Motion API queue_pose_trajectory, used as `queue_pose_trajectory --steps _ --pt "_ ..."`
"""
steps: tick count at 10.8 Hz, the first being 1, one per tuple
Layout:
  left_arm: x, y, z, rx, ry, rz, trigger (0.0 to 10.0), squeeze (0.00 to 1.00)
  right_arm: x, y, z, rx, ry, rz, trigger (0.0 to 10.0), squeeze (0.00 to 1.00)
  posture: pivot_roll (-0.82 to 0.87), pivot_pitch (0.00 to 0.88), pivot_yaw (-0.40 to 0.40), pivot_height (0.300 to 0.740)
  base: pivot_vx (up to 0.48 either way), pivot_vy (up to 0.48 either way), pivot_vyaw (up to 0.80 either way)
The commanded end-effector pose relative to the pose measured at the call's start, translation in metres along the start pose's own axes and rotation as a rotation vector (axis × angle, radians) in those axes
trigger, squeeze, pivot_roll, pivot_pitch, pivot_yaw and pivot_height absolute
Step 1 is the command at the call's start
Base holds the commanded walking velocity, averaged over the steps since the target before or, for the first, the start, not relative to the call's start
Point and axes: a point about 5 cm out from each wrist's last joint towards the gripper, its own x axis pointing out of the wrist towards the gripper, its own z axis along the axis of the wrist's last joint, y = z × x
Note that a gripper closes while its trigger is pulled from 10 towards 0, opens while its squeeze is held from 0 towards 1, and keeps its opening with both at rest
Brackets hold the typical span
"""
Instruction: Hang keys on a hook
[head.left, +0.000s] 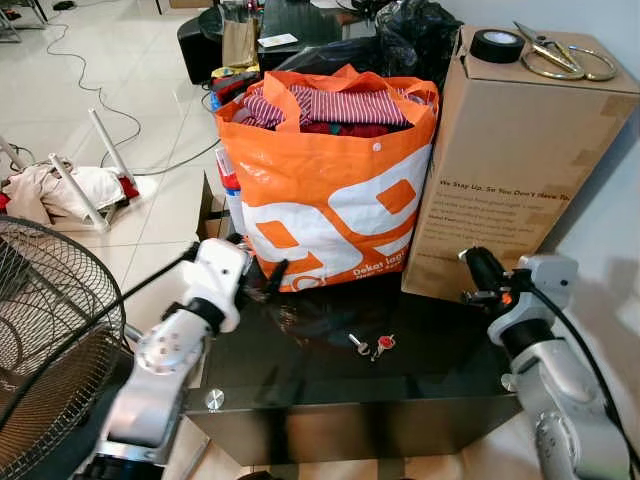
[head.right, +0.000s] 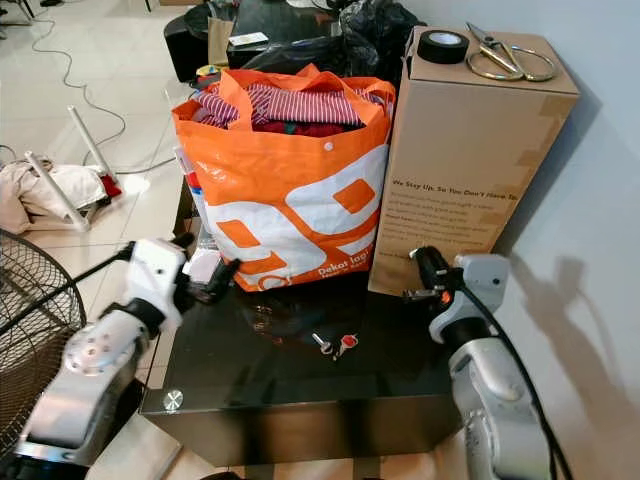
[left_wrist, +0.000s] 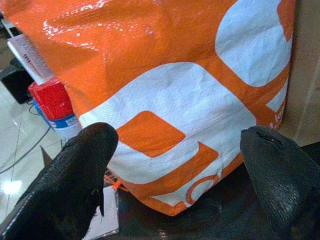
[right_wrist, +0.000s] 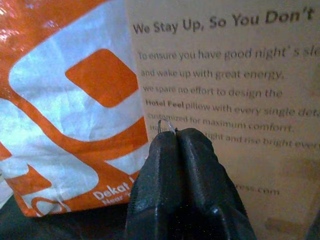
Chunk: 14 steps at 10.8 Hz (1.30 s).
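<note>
Two silver arms reach in from the near edge over a black glass counter (head.left: 300, 390). Left end effector (head.left: 268, 278) hovers at the counter's left side, close to the foot of an orange-and-white shopping bag (head.left: 330, 200); its two black fingers (left_wrist: 75, 185) stand wide apart with nothing between them. Right end effector (head.left: 480, 268) hangs near the base of a tall cardboard box (head.left: 510, 170), its fingers pressed together; a thin wire loop (right_wrist: 166, 125) shows at their tips, though what it belongs to cannot be made out. Keys (head.left: 372, 346), with a red tag, lie flat on the counter between the two arms, in front of the bag and apart from both end effectors. Striped clothes (head.left: 335, 105) fill the bag. On top of the box rest a roll of black tape (head.left: 497, 45) and scissors (head.left: 555, 55). A wire fan guard (head.left: 45, 330) stands at the left on the tiled floor (head.left: 130, 60).
</note>
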Motion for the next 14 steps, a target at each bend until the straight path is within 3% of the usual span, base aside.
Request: queue_pose_trajectory --steps 1,2,3,5,7,11,14 --pt "0.0 0.001 0.0 0.022 0.007 0.019 10.0 0.22 -0.001 0.004 0.003 -0.024 0.0 -0.005 0.0 0.0 -0.08 0.0 0.066 0.74 0.0 0.0 0.0" --pt "0.001 0.002 -0.005 0.028 0.034 0.05 10.0 0.23 0.001 0.015 0.004 -0.059 -0.002 -0.004 2.4 0.0 -0.07 0.0 0.059 0.74 0.0 0.0 0.0" --pt "0.001 0.001 -0.003 0.029 0.034 0.051 10.0 0.22 0.002 0.016 0.006 -0.077 -0.007 -0.014 10.0 0.0 -0.06 0.0 0.054 0.74 0.0 0.0 0.0" --pt "-0.001 -0.003 0.002 0.049 0.026 0.039 10.0 0.23 0.01 0.015 -0.002 -0.125 0.057 -0.045 10.0 0.0 -0.01 0.0 0.035 0.74 0.0 0.0 0.0" --pt "-0.004 -0.001 -0.002 0.04 0.036 0.073 10.0 0.22 0.009 0.012 -0.007 -0.099 0.083 -0.086 10.0 0.0 -0.02 0.0 0.023 0.74 0.0 0.0 0.0" --pt "-0.006 0.001 -0.003 0.037 0.044 0.079 10.0 0.22 0.006 0.01 -0.008 -0.101 0.093 -0.129 10.0 0.0 -0.04 0.0 0.037 0.74 0.0 0.0 0.0" --pt "0.001 0.0 -0.001 0.027 0.038 0.073 10.0 0.22 0.006 0.007 -0.005 -0.117 0.094 -0.14 10.0 0.0 -0.07 0.0 0.05 0.74 0.0 0.0 0.0"
